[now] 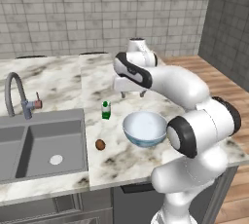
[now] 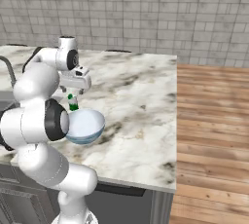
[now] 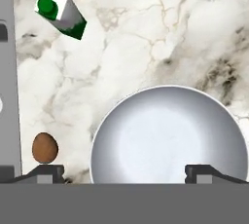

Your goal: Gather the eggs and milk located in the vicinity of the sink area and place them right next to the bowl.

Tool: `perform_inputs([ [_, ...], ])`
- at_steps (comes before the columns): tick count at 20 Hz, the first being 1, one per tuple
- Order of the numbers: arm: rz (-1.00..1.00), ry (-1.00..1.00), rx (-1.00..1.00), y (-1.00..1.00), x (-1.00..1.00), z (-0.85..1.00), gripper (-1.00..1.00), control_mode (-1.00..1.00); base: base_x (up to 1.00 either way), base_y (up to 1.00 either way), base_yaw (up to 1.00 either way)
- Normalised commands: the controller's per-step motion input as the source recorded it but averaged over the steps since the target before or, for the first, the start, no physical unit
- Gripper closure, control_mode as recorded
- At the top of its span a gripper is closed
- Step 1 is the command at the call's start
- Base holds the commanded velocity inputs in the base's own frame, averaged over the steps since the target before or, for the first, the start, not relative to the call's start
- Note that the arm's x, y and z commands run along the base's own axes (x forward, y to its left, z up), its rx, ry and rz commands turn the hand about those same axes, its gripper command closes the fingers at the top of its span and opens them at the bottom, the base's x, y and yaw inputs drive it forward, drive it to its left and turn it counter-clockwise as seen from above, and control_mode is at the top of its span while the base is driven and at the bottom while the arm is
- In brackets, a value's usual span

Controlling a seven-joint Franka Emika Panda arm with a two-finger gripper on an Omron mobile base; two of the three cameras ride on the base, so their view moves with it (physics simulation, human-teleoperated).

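Observation:
The pale blue-white bowl (image 1: 145, 129) (image 2: 86, 125) (image 3: 165, 133) stands on the marble counter near its front edge. Left of it lies the small brown egg (image 1: 100, 144) (image 3: 44, 147). Behind them, the green-and-white milk (image 1: 106, 110) (image 2: 72, 101) (image 3: 61, 11) stands upright. My gripper (image 1: 132, 93) (image 2: 73, 87) (image 3: 125, 172) hangs open above the counter, just behind the bowl and right of the milk, holding nothing. In the hand view its fingertips (image 3: 204, 171) straddle the bowl's left rim. The grey double sink (image 1: 39, 142) with its curved faucet (image 1: 14, 91) lies to the left.
The counter ends at a straight right edge (image 2: 174, 121), with wooden floor (image 2: 214, 135) beyond it. A tiled wall (image 1: 97, 9) runs along the back. The sink's rim (image 3: 7, 72) borders the counter close to the egg.

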Motion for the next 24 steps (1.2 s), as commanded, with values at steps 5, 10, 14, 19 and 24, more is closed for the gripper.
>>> perform_inputs([
  [5, 0.22, 0.07, 0.01, 0.12, 0.41, -0.14, -1.00, -1.00, 0.00, 0.00, 0.00],
  [10, 0.24, -0.12, 0.00, 0.18, 0.09, -0.58, -1.00, -1.00, 0.00, 0.00, 0.00],
  [14, 0.18, -0.15, 0.06, 0.21, 0.01, -0.72, -1.00, -1.00, 0.00, 0.00, 0.00],
  [19, 0.12, -0.13, 0.13, 0.29, 0.00, -0.18, -1.00, -1.00, 0.00, 0.00, 0.00],
  [24, 0.16, -0.03, 0.05, 0.16, -0.09, 0.04, -1.00, -1.00, 0.00, 0.00, 0.00],
])
